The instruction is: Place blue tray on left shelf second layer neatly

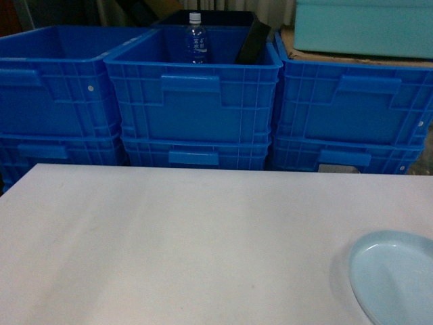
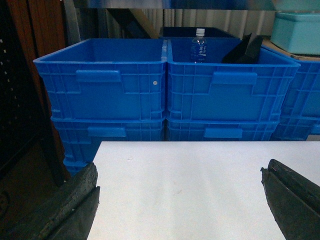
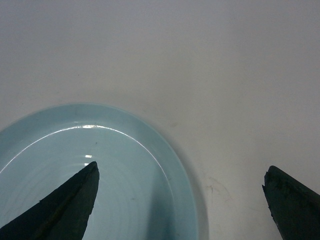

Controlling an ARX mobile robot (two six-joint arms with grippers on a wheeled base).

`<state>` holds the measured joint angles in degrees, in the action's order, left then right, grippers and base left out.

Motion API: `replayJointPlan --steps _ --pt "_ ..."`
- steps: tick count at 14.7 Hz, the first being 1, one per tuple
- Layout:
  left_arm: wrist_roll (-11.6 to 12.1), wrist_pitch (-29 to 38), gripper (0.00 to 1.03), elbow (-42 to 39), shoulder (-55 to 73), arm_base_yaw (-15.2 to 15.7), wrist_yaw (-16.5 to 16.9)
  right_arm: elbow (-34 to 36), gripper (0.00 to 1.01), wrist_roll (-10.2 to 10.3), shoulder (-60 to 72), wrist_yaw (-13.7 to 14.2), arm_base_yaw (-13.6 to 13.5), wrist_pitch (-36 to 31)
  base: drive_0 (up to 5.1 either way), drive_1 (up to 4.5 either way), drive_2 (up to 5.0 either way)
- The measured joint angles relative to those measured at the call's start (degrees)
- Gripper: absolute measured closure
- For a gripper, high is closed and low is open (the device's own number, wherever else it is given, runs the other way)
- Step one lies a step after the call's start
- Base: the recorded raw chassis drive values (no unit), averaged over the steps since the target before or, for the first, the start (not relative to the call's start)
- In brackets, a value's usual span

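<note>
- The left gripper (image 2: 180, 200), with dark, wedge-shaped, rough-surfaced fingers (image 2: 70, 207), holds its jaws spread wide, one tip at 8 o'clock and the other at 4 o'clock of its wrist view, nothing between them.
- The right gripper (image 3: 180, 200) shows the same dark fingers (image 3: 65, 210), likewise parted wide and gripping nothing.
- Neither arm appears in the head view.

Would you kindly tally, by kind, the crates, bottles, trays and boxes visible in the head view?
Dark-blue crates: 6
Water bottle: 1
Pale-blue tray: 1
Teal box: 1
Total: 9
</note>
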<state>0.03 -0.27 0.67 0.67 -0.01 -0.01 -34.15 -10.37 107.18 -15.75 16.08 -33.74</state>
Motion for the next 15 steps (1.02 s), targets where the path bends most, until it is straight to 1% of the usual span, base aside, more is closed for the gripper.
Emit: replayJointPlan --steps 3,6,10,11,15 --pt "0.0 0.0 0.05 0.0 0.0 0.0 0.0 -1.3 0.03 -0.3 5.9 0.1 0.0 -1.2 0.0 0.00 0.0" --pt "0.0 0.0 0.05 0.0 0.0 0.0 0.0 -2.0 0.03 -0.3 9.9 0.8 0.2 -2.2 0.0 0.00 0.0" --pt "0.0 0.0 0.05 0.0 0.0 0.0 0.0 -3.0 0.03 -0.5 13.6 0.3 2.0 -4.7 0.0 0.00 0.0" --pt "0.0 0.0 0.05 0.0 0.0 0.0 0.0 -2.8 0.03 -0.7 14.1 0.3 1.9 -5.6 0.0 0.00 0.0" --pt "0.0 0.0 0.05 0.0 0.0 0.0 0.0 -1.5 0.03 -0.7 15.0 0.3 1.5 -8.1 0.0 0.00 0.0"
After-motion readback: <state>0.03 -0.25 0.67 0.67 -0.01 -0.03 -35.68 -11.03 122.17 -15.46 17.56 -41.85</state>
